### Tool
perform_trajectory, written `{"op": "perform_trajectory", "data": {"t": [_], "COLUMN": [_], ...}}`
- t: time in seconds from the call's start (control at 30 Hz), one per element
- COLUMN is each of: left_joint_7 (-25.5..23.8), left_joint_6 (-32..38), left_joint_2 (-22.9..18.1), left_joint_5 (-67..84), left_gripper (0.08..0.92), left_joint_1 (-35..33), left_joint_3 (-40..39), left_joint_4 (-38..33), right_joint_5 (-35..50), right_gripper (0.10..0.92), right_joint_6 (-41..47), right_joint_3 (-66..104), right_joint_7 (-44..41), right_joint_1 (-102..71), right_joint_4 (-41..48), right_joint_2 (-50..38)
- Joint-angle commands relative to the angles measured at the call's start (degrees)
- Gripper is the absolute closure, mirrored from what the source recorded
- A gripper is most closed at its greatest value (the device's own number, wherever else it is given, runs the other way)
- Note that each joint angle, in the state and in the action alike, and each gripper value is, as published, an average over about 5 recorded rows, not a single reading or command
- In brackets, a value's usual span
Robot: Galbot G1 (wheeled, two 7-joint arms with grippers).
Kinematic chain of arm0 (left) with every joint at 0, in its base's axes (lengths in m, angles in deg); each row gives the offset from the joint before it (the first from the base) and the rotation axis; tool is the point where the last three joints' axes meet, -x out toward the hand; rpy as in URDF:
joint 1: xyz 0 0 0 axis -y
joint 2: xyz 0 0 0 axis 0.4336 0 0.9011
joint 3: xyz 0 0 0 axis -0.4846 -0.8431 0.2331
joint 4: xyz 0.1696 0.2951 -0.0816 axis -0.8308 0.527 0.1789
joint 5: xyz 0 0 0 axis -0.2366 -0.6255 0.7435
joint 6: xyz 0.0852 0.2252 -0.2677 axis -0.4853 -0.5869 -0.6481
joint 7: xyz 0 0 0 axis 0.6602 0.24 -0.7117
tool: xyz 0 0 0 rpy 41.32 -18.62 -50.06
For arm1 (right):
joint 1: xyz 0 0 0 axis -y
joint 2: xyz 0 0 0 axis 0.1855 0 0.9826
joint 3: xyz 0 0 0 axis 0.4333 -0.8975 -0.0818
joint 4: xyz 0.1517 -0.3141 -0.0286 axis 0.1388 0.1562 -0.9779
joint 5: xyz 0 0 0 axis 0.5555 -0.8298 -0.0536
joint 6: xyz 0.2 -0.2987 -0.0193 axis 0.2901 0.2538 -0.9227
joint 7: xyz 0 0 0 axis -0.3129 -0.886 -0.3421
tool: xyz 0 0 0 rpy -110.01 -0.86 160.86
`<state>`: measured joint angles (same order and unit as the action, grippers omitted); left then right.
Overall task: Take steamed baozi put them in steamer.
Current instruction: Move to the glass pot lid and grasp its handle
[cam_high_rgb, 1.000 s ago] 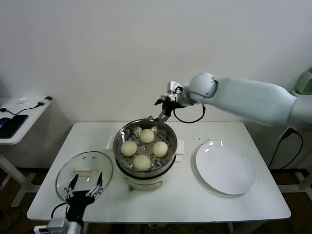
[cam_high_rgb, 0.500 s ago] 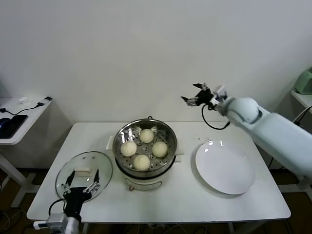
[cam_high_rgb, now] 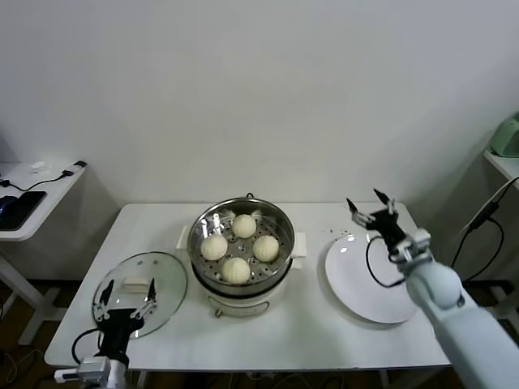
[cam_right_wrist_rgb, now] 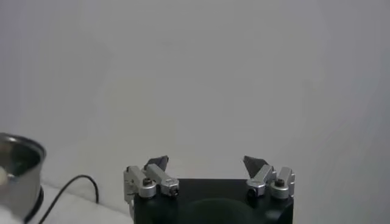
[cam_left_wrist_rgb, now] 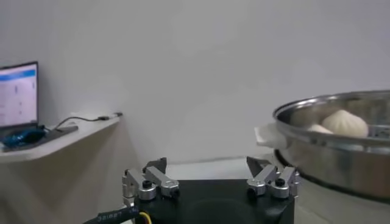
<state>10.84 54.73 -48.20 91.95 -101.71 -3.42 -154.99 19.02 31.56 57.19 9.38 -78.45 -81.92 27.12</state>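
Four cream-white baozi [cam_high_rgb: 236, 270] lie on the perforated tray of the steel steamer [cam_high_rgb: 204, 224] at the table's middle. In the left wrist view the steamer [cam_left_wrist_rgb: 341, 161] stands off to one side with baozi [cam_left_wrist_rgb: 345, 123] showing above its rim. My right gripper [cam_high_rgb: 369, 207] is open and empty, raised above the far edge of the white plate [cam_high_rgb: 375, 279]; its own view shows the gripper [cam_right_wrist_rgb: 206, 163] facing the wall. My left gripper [cam_high_rgb: 126, 297] is open and empty, raised over the table's front left by the glass lid [cam_high_rgb: 139, 290]; in its own view the gripper [cam_left_wrist_rgb: 207, 164] holds nothing.
The round white plate lies right of the steamer. The glass lid with a white knob lies left of it. A side desk [cam_high_rgb: 32, 198] with a laptop and cables stands far left. A white wall runs behind the table.
My right arm has swung from above the steamer's far rim to the right and drawn back down, now over the plate. My left gripper has shifted slightly left.
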Motion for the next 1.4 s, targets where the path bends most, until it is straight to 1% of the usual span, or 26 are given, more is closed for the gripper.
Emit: {"op": "perform_trajectory", "data": {"t": [0.03, 0.1, 0.17, 0.23, 0.3, 0.43, 0.53, 0.73, 0.9, 1.07, 1.4], "left_joint_7": [4.24, 6.28, 9.35, 12.12, 13.78, 17.0, 18.39, 19.32, 19.61, 19.86, 20.29], "left_joint_6": [4.09, 6.06, 8.68, 11.01, 12.13, 12.02, 10.64, 8.32, 7.39, 7.37, 6.39], "left_joint_2": [0.27, 0.67, 1.45, 2.66, 4.15, 6.68, 7.92, 8.65, 9.02, 9.18, 9.52], "left_joint_5": [-11.91, -17.89, -26.85, -36.91, -45.96, -62.4, -70.48, -73.6, -74.08, -75.22, -77.58], "left_gripper": [0.177, 0.177, 0.177, 0.177, 0.177, 0.177, 0.177, 0.177, 0.177, 0.177, 0.177], "left_joint_1": [0.14, 0.35, 0.75, 1.1, 1.28, 2.59, 4.25, 9.44, 13.81, 16.12, 18.46], "left_joint_3": [0.35, 0.71, 1.13, 1.43, 1.45, 1.02, 0.36, -0.11, 0.09, -0.2, -0.76], "left_joint_4": [3.49, 4.79, 6.62, 8.96, 11.76, 19.36, 24.66, 33.56, 38.0, 39.19, 39.73], "right_joint_5": [-6.83, -7.71, -8.39, -9.32, -10.05, -10.58, -10.77, -10.9, -10.92, -10.95, -11.01], "right_gripper": [0.202, 0.203, 0.203, 0.203, 0.203, 0.203, 0.203, 0.203, 0.203, 0.203, 0.203], "right_joint_6": [-11.41, -11.55, -11.11, -10.48, -9.87, -8.65, -7.98, -7.86, -7.9, -7.73, -7.77], "right_joint_3": [14.54, 14.45, 14.32, 14.08, 13.83, 13.3, 12.9, 12.68, 12.96, 13.35, 13.8], "right_joint_7": [-0.62, -0.2, 0.55, 1.36, 1.87, 2.44, 2.58, 2.67, 2.77, 3.1, 3.58], "right_joint_1": [-21.76, -22.57, -23.07, -23.31, -23.33, -22.83, -22.5, -22.55, -22.8, -22.83, -23.05], "right_joint_4": [-0.82, -0.48, -0.18, 0.18, 0.4, 0.46, 0.21, -0.13, -0.5, -0.77, -0.63], "right_joint_2": [15.46, 16.57, 17.3, 17.7, 17.87, 17.98, 18.01, 18.55, 18.61, 18.56, 18.75]}}
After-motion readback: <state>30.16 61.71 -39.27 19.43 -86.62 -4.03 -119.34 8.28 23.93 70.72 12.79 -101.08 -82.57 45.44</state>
